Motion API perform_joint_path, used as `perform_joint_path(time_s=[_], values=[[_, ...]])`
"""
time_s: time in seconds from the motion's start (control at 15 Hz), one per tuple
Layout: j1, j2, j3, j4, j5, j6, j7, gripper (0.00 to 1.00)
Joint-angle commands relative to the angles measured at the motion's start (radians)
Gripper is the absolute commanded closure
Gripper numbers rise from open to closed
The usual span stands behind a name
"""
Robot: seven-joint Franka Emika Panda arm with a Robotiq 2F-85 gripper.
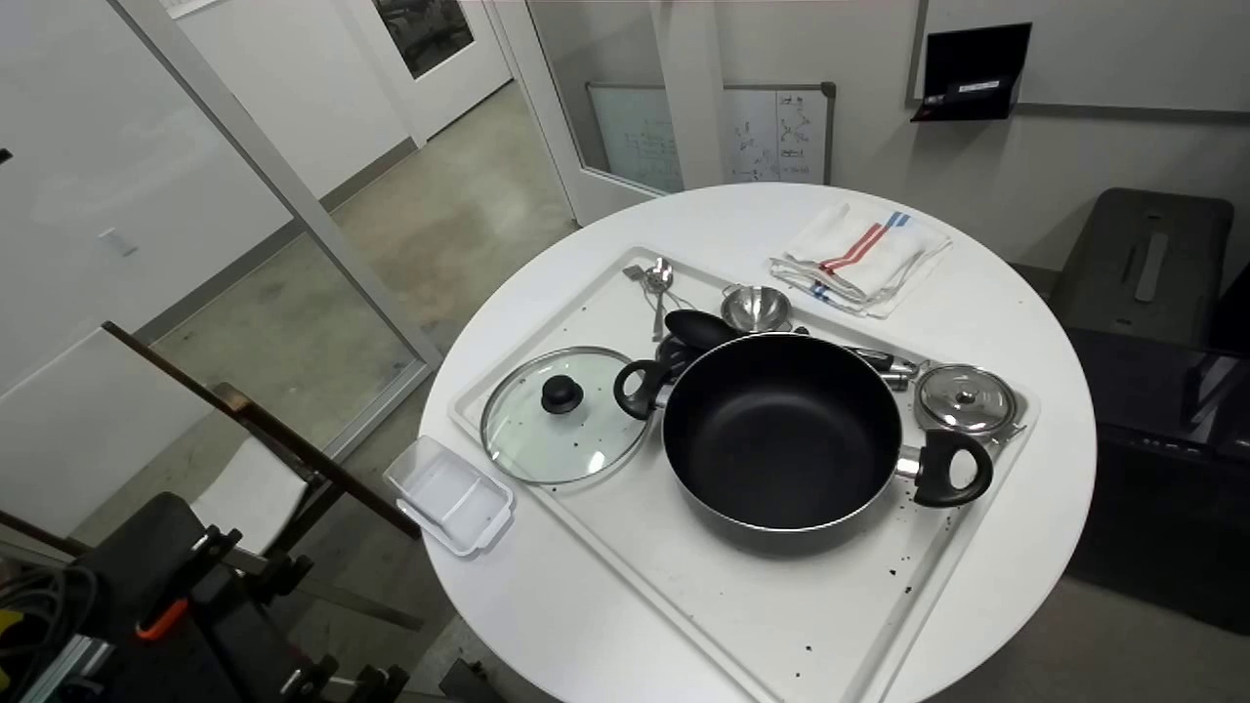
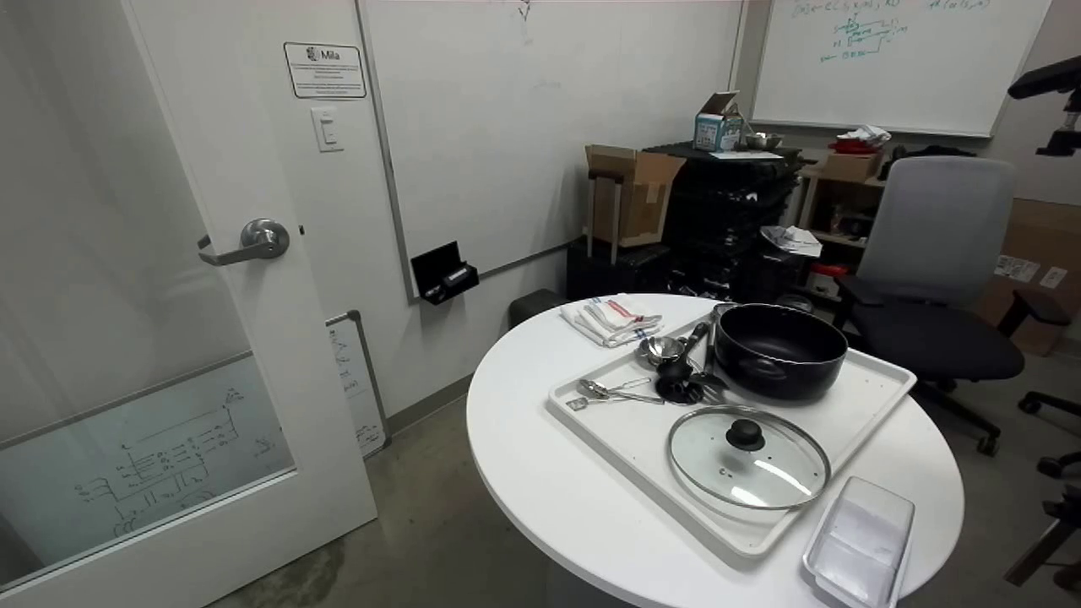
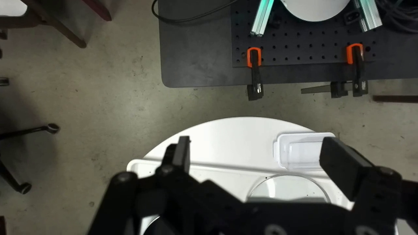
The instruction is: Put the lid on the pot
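Wrist view: your gripper (image 3: 254,153) stands wide, its fingers (image 3: 182,155) spread well apart, the table (image 3: 228,143) showing between. Nearest in an exterior view is a clear container (image 2: 861,540); then your lid (image 2: 747,466), knob (image 2: 745,434) up on the tray (image 2: 633,426); past it, on the same tray, the black pot (image 2: 783,359); farther back, the folded towel (image 2: 612,321).

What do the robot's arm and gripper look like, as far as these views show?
In the wrist view the gripper looks black and chunky, with blocky fingertips and rounded joints. Much of it is dark and blurred, so I can make out no lettering or cables on it. I cannot identify the arm itself.
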Motion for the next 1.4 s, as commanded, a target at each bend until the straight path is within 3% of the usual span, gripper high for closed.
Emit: perform_joint_path(time_s=[0.0,0.6,1.33], values=[[0.038,0.059,0.016,-0.027,-0.008,0.086,0.005,0.0],[0.094,0.288,0.065,-0.055,0.016,0.39,-0.002,0.0],[0.127,0.754,0.144,0.052,0.052,0.703,-0.022,0.0]])
